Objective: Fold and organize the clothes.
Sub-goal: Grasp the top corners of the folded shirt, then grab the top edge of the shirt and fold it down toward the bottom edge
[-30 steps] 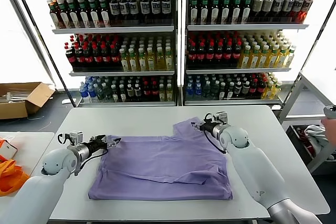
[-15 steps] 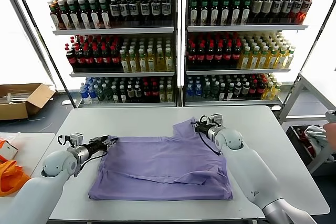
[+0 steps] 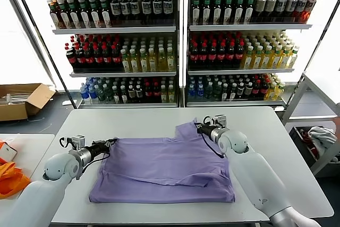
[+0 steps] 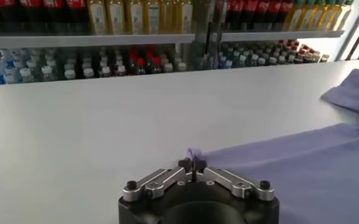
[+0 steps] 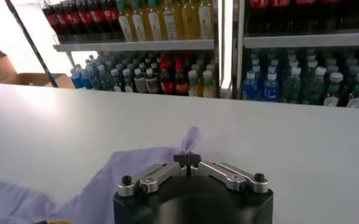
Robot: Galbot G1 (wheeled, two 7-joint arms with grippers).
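Note:
The lavender T-shirt (image 3: 164, 168) lies partly folded on the white table (image 3: 143, 118), one sleeve sticking up toward the far right. My left gripper (image 3: 110, 142) sits at the shirt's far left corner, shut on a pinch of its fabric (image 4: 192, 153). My right gripper (image 3: 197, 126) is at the raised sleeve's far edge, shut on the sleeve's tip (image 5: 191, 139). In the left wrist view the shirt (image 4: 301, 170) spreads away from the left gripper (image 4: 192, 164). In the right wrist view lavender cloth (image 5: 106, 182) trails beside the right gripper (image 5: 190, 159).
Shelves of bottles (image 3: 180, 41) stand behind the table. A cardboard box (image 3: 21, 99) lies on the floor at far left. An orange cloth (image 3: 9, 179) rests on a side table at left. A grey-white clothes pile (image 3: 319, 135) sits on a rack at right.
Both grippers have closed on the shirt's edges, the left at the far left corner and the right on the sleeve tip. The arms moved in slightly toward the fabric.

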